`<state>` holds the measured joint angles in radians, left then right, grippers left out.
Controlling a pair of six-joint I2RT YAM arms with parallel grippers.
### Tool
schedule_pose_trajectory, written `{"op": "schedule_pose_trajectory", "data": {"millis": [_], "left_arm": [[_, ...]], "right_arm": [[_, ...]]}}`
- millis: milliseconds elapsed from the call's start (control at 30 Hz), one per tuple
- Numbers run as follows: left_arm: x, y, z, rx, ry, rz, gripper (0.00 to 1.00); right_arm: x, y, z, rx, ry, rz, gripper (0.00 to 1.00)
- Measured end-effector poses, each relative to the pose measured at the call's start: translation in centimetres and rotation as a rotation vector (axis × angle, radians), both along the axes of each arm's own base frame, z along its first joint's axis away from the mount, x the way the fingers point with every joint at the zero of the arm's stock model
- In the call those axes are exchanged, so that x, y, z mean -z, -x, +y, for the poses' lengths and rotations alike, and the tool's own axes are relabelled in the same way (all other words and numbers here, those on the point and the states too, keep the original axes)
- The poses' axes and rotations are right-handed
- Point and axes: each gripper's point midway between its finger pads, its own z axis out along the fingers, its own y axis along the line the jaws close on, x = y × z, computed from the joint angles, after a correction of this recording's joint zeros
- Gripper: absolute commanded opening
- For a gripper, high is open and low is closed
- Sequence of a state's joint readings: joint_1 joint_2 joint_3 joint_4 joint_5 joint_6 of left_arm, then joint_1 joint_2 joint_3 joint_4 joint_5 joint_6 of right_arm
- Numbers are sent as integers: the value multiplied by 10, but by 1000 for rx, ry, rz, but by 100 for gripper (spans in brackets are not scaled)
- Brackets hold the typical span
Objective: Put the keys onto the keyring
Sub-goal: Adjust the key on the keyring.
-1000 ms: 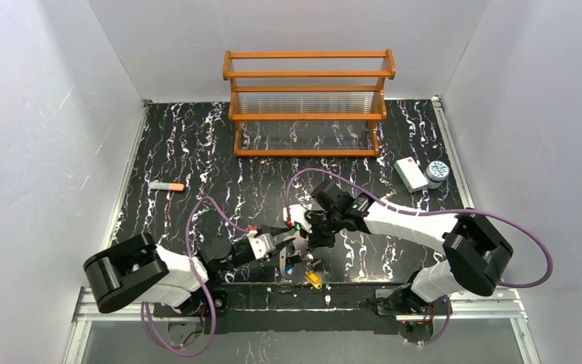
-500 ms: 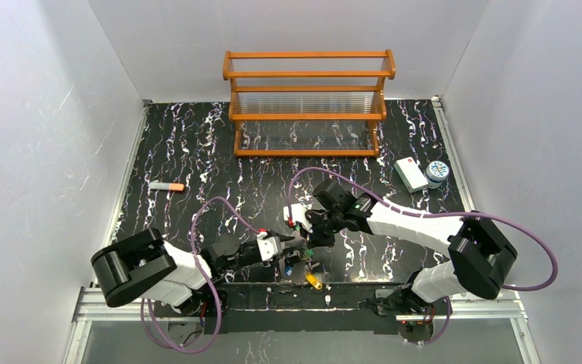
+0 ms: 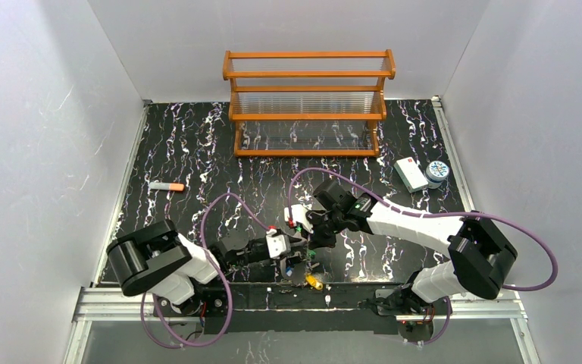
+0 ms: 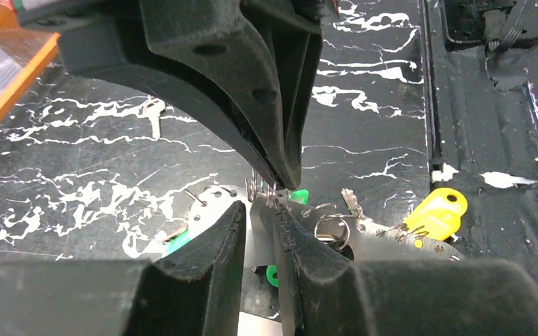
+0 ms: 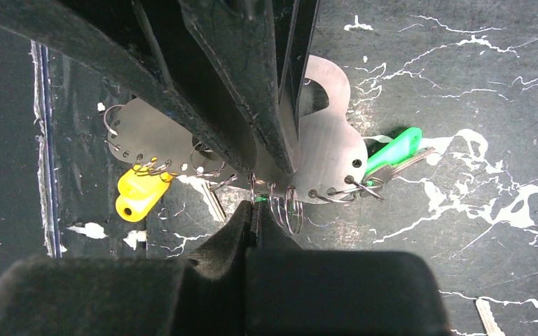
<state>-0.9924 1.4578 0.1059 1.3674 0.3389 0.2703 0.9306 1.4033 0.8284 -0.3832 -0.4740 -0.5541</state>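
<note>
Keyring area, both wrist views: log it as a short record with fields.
keyring: flat silver plate, holes along its edge, small wire rings through them
ends: yellow-tagged key at one, green-tagged key at the other
right pincer: shut, tips at the wire rings
left pincer: nearly closed over the plate, grip unclear
</note>
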Motion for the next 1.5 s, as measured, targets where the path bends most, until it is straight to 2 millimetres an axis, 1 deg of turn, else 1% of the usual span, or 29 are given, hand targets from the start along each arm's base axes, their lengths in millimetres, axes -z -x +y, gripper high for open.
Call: {"op": "schedule_pose_trajectory", "data": {"millis": [133,300,467,567,600,633,867,900,967,1033,1067,1133,1233,1400,1500], "left_arm": [[8,4,-1,20,-20,15,25],[8,7,-6,42,-22,18,24],[6,5,-12,51,-17,17,14],[8,5,-12,51,-21,20,3],[8,5,-12,51,-22,20,1],[8,5,-12,49,-22,20,0],[7,2,-11,30,-19,24,0],[6,2,-11,27,-18,26,2],[5,2,-9,19,-16,30,16],[4,2,-8,16,-17,34,21],[3,2,-8,15,-14,31,21],[-3,1,-9,11,-1,23,20],[-7,0,-9,7,9,16,15],[-2,1,-8,8,-5,26,14],[1,1,-7,8,-14,31,10]], "right_arm": [[0,0,0,-1,-2,1,1],[-2,0,3,-4,-13,-2,1],[-2,-1,3,-5,-16,-3,1],[-1,-1,2,-1,-10,-6,1],[-1,-1,2,-1,-9,-6,1],[-1,-1,2,-1,-8,-6,1],[-1,-2,2,-2,-11,-10,1],[-1,-2,3,-3,-13,-11,1],[-2,-3,4,-3,-18,-14,1],[-2,-3,4,-3,-21,-16,1],[-2,-3,4,-3,-21,-15,1],[-2,-3,4,-3,-21,-15,1],[-2,-3,4,-3,-21,-14,1],[-3,-3,4,-3,-21,-15,1],[-2,-3,4,-3,-21,-15,1]]}}
